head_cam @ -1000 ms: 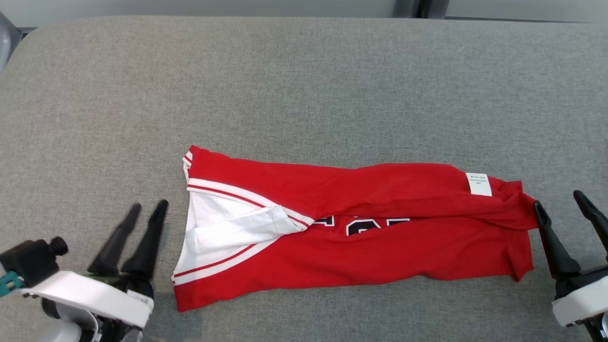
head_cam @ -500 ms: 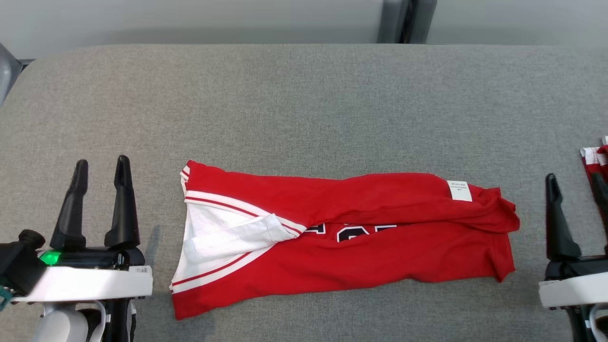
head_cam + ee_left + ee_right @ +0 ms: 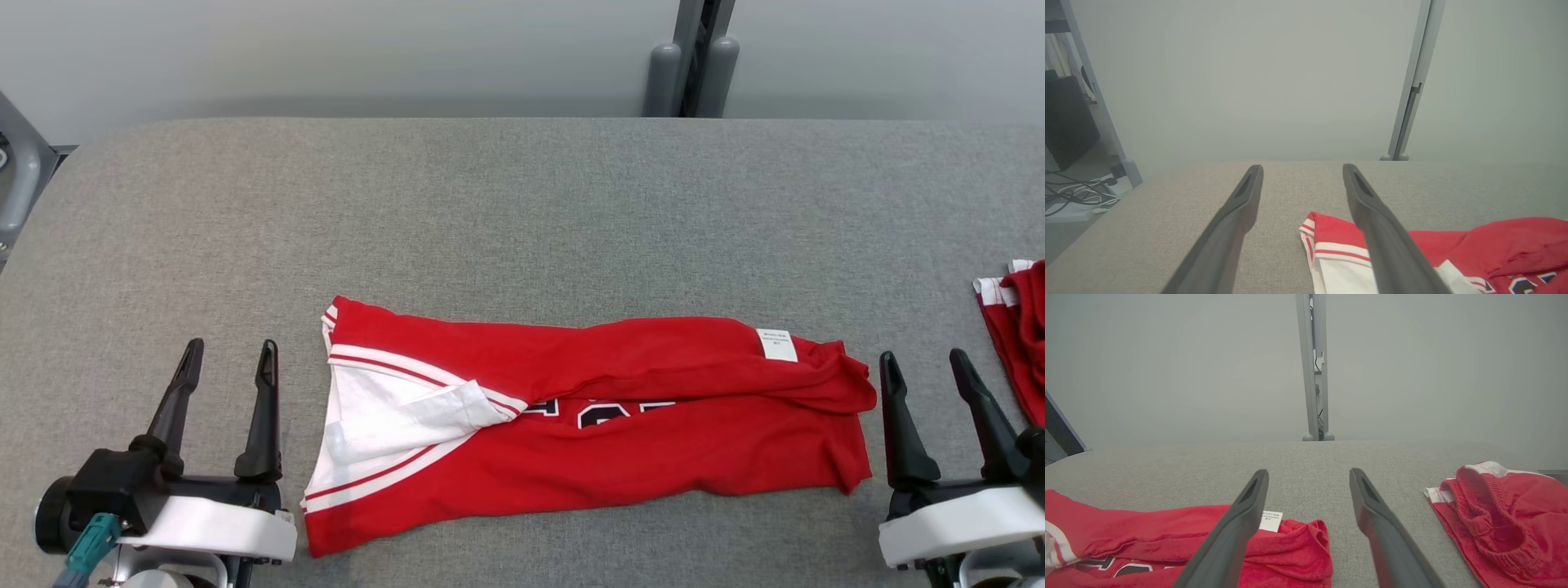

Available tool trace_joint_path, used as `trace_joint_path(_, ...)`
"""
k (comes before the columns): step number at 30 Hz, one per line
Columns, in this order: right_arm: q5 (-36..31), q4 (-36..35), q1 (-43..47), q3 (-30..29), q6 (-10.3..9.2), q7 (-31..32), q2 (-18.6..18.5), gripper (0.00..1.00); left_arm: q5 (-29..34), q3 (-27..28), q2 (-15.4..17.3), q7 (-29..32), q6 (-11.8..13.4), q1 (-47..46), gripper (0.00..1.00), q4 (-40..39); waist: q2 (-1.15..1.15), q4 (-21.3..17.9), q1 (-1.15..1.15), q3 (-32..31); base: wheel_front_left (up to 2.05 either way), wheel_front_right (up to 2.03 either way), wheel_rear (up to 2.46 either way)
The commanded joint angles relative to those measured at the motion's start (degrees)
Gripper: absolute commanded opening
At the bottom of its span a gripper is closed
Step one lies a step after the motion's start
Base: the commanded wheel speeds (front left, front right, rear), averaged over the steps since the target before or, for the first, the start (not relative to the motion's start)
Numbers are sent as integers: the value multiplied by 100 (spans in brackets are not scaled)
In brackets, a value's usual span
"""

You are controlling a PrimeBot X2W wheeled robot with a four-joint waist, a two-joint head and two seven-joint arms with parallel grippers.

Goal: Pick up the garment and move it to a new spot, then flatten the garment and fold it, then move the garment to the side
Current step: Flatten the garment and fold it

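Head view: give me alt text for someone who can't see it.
A red jersey lies folded lengthwise on a grey surface, white lining showing at its left end. The open left gripper and right gripper flank its ends, holding nothing. Another red garment lies at the right edge.

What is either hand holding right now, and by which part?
Nothing. The left hand and the right hand are both open and empty, either side of the red garment.
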Motion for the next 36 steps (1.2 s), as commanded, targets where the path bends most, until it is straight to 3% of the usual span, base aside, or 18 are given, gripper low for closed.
trace_joint_path(1, -43, 48, 78, -4, 1, 18, 17, 100, 64, -11, 7, -21, -52, 57, 100, 62, 0, 18, 0, -24, 0, 0, 0)
trace_joint_path(22, 126, 335, -63, -275, 1, 157, 37, 100, 182, -146, -7, -21, -170, -166, 100, 346, 0, 111, 0, -1, 0, 0, 0)
trace_joint_path(27, 348, 1004, -427, -501, 1, 215, -188, 100, 203, -238, -62, -21, -211, -267, 100, 364, 0, 171, 0, 115, 0, 0, 0)
trace_joint_path(36, 700, 2275, -889, 97, 1, 248, -216, 100, 213, -293, -137, -21, -313, -409, 100, 462, 0, 232, 0, 257, 0, 0, 0)
